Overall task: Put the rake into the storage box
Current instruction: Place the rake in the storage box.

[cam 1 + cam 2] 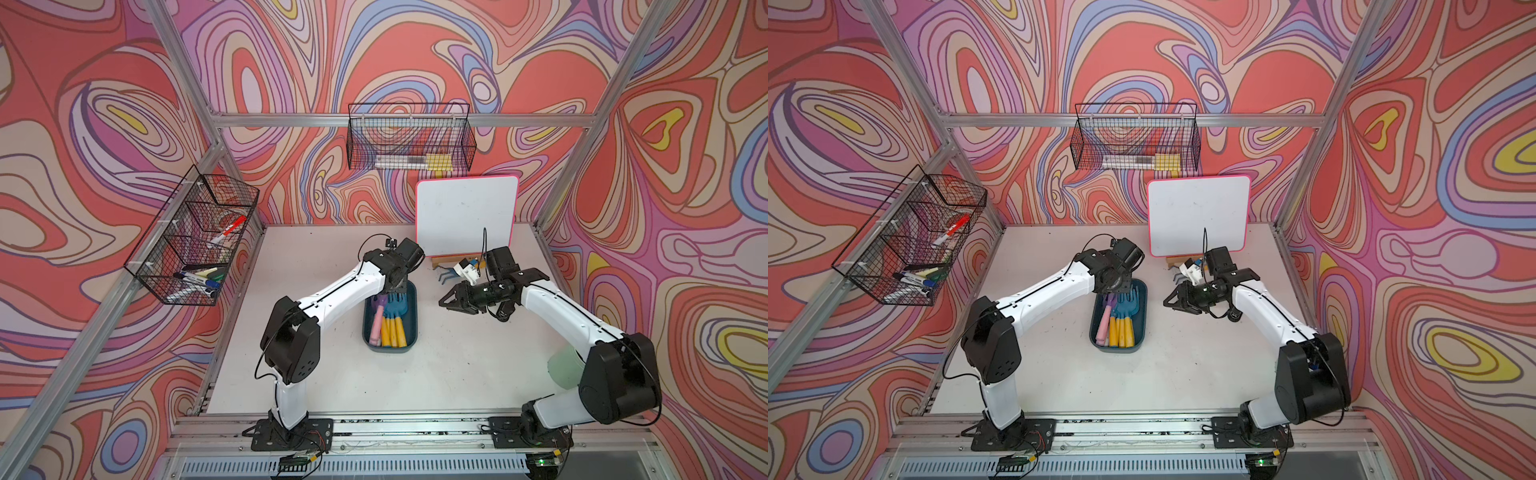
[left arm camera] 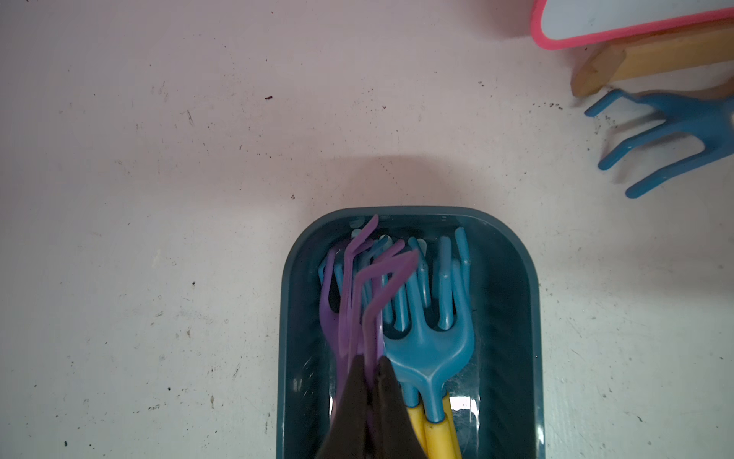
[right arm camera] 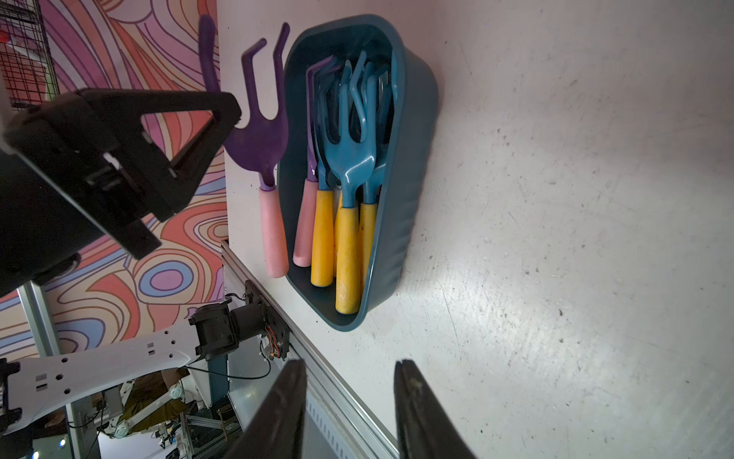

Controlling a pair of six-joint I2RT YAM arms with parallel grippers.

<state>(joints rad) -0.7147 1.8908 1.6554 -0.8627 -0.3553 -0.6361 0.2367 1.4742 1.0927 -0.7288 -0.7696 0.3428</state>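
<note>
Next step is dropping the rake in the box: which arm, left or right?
Left. The left gripper is shut on the purple rake and hangs above the storage box, so it probably only has to lower and let go. The right gripper is open, empty and off to one side.

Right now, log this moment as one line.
left pincer: shut on purple rake | purple rake: over box | right pincer: open, empty | loose blue rake: on table
</note>
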